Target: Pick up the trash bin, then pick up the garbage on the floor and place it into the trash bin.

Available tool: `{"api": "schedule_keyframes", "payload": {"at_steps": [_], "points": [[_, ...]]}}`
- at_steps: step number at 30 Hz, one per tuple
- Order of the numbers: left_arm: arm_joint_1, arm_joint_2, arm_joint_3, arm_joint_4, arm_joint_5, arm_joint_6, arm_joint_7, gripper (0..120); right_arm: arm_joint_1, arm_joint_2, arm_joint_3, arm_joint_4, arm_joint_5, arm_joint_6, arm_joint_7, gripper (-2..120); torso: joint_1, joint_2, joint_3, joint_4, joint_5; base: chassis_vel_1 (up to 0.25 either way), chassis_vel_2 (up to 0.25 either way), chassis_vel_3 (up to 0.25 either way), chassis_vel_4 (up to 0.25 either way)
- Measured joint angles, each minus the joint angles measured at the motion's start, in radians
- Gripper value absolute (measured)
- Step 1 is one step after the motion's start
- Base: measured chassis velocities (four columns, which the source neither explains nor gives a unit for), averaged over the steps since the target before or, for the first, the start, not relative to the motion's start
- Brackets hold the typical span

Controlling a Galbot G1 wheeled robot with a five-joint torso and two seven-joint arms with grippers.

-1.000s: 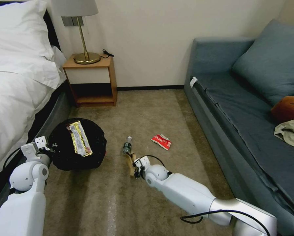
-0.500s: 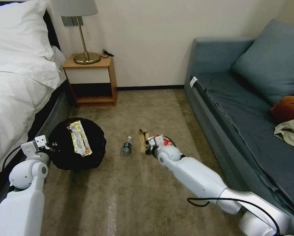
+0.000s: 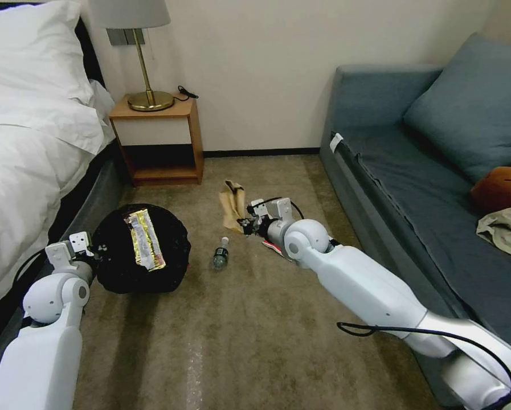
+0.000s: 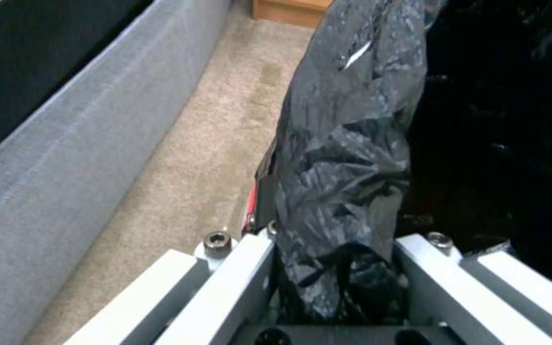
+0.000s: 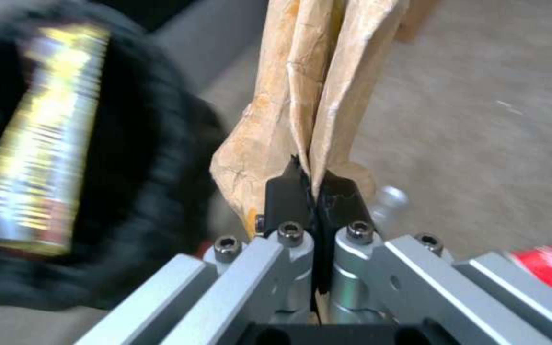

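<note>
Carpet [image 3: 255, 341] between bed [image 3: 21, 171] and blue sofa [image 3: 437, 199] (nightstand [image 3: 158, 136] behind), left gripper [image 3: 93, 253] clamping trash bin [image 3: 118, 273] liner, right gripper [image 3: 245, 223] pinching brown paper bag [image 3: 231, 205].

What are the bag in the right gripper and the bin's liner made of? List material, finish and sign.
Bag: likely brown kraft paper, matte; it holds sharp creases. Liner: likely thin black plastic film, glossy; fine crinkles catch light.
</note>
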Motion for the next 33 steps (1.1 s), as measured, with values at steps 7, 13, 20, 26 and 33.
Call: {"api": "schedule_keyframes", "payload": {"at_steps": [7, 13, 20, 26, 33], "points": [[0.0, -0.004, 0.03, -0.023, -0.014, 0.016, -0.005, 2, 0.065, 0.069, -0.044, 0.048, 0.136, 0.002, -0.013, 0, 0.0, 0.0, 0.0, 0.0003, -0.0001, 0.0, 0.0, 0.0, 0.0], [0.005, -0.001, 0.055, -0.039, -0.02, 0.027, -0.005, 2, 0.081, 0.122, -0.057, 0.089, 0.237, -0.004, -0.018, 0, 0.0, 0.0, 0.0, 0.0003, -0.0003, 0.0, 0.0, 0.0, 0.0], [0.01, -0.003, 0.06, -0.073, -0.048, 0.042, -0.006, 2, 0.066, 0.147, -0.097, 0.127, 0.277, -0.011, -0.026, 0, 0.0, 0.0, 0.0, 0.0001, -0.0003, 0.0, 0.0, 0.0, 0.0], [0.031, -0.02, 0.072, -0.127, -0.135, 0.071, -0.038, 2, 0.003, 0.169, -0.165, 0.035, 0.18, 0.02, -0.051, 0, 0.0, 0.0, 0.0, 0.0, -0.0002, 0.0, 0.0, 0.0, 0.0], [0.042, -0.025, 0.068, -0.131, -0.131, 0.071, -0.041, 2, -0.011, 0.169, -0.171, -0.04, 0.117, 0.076, -0.066, 0, 0.0, 0.0, 0.0, 0.0002, -0.0001, 0.0, 0.0, 0.0, 0.0]]}}
